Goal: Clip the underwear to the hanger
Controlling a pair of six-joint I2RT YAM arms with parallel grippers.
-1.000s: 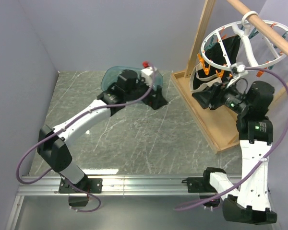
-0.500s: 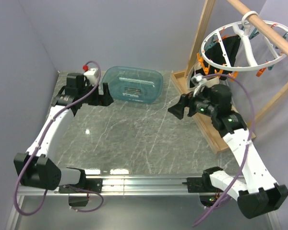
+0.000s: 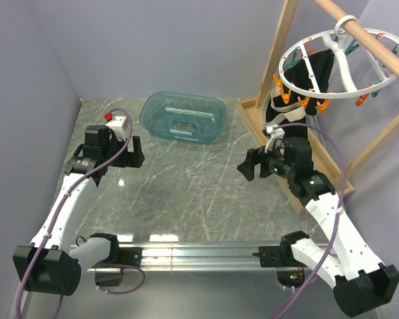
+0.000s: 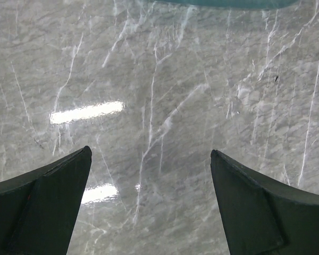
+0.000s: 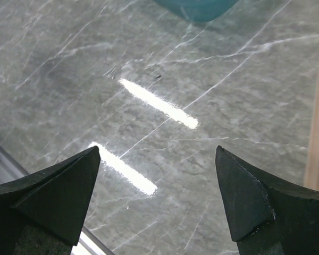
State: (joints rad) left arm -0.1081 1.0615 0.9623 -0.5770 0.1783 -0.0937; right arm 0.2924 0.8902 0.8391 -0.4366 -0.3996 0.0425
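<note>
A grey marble bench [image 3: 186, 193] carries a wooden rack [image 3: 279, 46] at its right edge. The white ring hanger [image 3: 346, 66] hangs from the rack's pole, and a teal basin [image 3: 183, 118] sits at the back. The underwear [image 3: 278, 118], black with a cream band, hangs straight down below the ring's near-left rim, under orange clips [image 3: 299, 100]. It seems to be clipped already. The right fingers [image 3: 247, 159] are the nearer pair. They hover just in front of and below the garment, spread wide and holding nothing, pointing left and away from it. The left fingers [image 3: 136, 147], also spread and empty, hover well apart, across the bench.
</note>
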